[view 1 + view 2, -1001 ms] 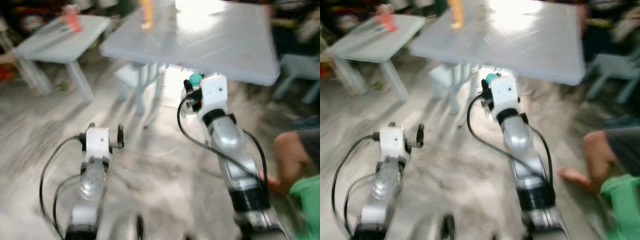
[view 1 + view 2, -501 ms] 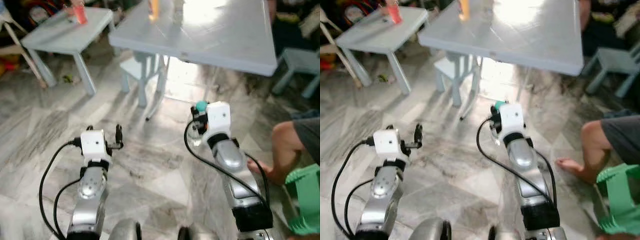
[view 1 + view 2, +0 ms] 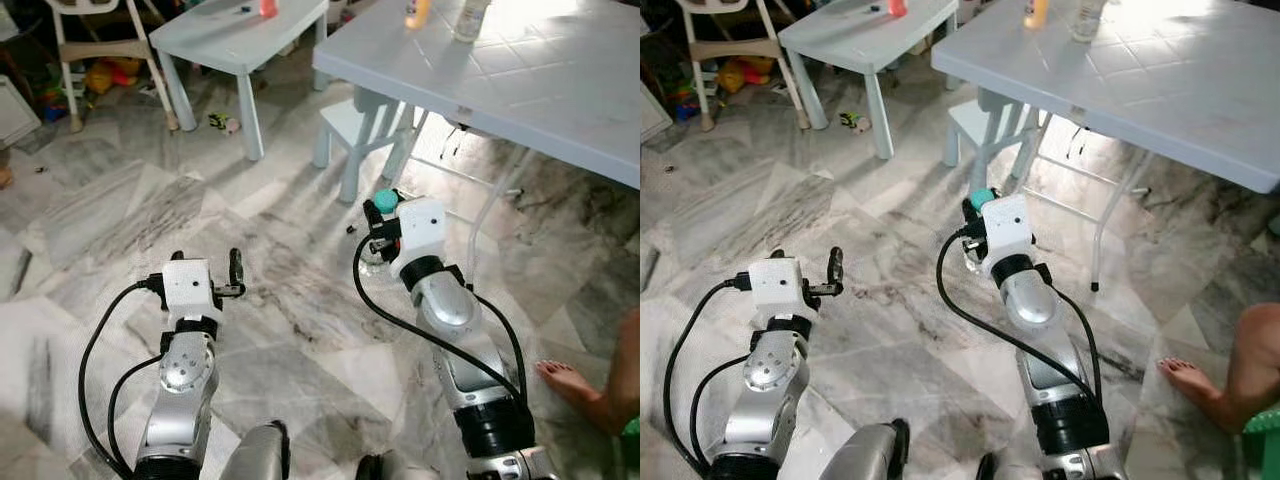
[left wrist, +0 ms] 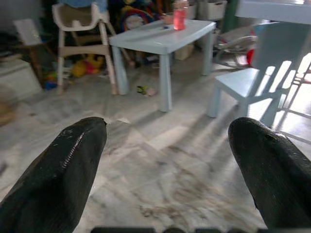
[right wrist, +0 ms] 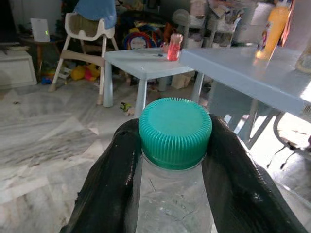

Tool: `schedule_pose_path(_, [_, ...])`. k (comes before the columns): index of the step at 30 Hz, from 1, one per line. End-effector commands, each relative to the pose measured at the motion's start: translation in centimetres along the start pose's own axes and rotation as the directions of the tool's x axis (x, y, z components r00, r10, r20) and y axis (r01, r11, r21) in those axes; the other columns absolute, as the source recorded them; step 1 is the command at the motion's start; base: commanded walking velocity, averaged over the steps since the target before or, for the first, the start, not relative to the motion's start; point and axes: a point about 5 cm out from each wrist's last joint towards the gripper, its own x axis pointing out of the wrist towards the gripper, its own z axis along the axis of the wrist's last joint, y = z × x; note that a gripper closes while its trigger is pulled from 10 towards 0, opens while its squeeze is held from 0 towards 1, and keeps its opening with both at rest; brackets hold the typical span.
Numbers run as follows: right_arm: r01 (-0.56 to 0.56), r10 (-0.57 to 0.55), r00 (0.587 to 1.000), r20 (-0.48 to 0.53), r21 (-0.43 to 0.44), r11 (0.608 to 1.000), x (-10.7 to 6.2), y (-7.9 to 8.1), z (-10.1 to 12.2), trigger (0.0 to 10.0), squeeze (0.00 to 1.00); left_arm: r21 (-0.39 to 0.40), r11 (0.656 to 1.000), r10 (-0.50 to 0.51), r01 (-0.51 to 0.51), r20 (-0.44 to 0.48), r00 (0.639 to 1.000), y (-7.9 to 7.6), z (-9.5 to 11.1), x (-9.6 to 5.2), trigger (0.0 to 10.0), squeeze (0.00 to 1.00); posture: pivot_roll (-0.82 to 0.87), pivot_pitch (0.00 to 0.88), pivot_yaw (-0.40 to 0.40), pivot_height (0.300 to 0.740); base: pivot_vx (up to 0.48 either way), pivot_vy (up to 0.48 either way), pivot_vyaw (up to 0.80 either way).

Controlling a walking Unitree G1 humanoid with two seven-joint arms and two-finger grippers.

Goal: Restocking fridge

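My right gripper (image 5: 170, 160) is clamped below the green cap of a clear bottle (image 5: 172, 204) for carrying; my left gripper (image 4: 170, 160) is apart, empty.

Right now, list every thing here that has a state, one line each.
Right claw: shut on the bottle, fingers at its neck.
Bottle: clear, upright, held off the floor.
Green cap: on.
Left claw: open, holding nothing.
Pink bottle: upright on the small table.
Orange bottle: upright on the big table.
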Motion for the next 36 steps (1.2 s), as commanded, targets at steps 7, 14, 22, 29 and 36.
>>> schedule_pose_path(7, [0.082, -0.082, 0.997, 0.005, -0.026, 0.996, -1.7, -3.1, -0.6, 10.0, 0.0, 0.048, 0.997, 0.067, -0.066, -0.004, 0.998, 2.8, -0.6, -1.4, 10.0, 0.0, 0.06, 0.029, 0.02, 0.74, 0.0, 0.0, 0.8])
schedule_pose_path(14, [0.147, -0.147, 0.987, -0.063, 0.0, 0.989, -4.2, -4.6, -2.0, 10.0, 0.0, 0.075, 0.989, 0.131, -0.13, -0.002, 0.991, 5.0, -1.0, -2.6, 10.0, 0.0, 0.08, 0.0, 0.034, 0.74, 0.0, 0.0, 0.8])
schedule_pose_path(22, [-0.017, 0.016, 1.0, -0.019, -0.097, 0.995, -3.7, -4.8, -0.6, 10.0, 0.0, 0.161, 0.987, -0.01, 0.007, 0.019, 1.0, 4.8, -0.2, -3.2, 10.0, 0.0, 0.06, 0.0, 0.052, 0.74, 0.0, 0.0, 0.8])
schedule_pose_path(29, [0.001, -0.005, 0.999, -0.05, -0.072, 0.997, -3.1, -5.3, -1.2, 10.0, 0.0, 0.207, 0.957, -0.207, 0.202, -0.001, 0.978, 3.0, -0.5, -2.9, 10.0, 0.0, 0.06, 0.0, 0.02, 0.74, 0.0, 0.0, 0.8])
schedule_pose_path(36, [0.121, -0.122, 0.992, -0.017, -0.04, 0.992, -3.1, -3.6, -2.1, 10.0, 0.0, 0.166, 0.985, -0.051, 0.049, 0.005, 0.999, 2.6, -1.5, -1.6, 10.0, 0.0, 0.04, 0.0, 0.027, 0.74, 0.0, 0.0, 0.8])
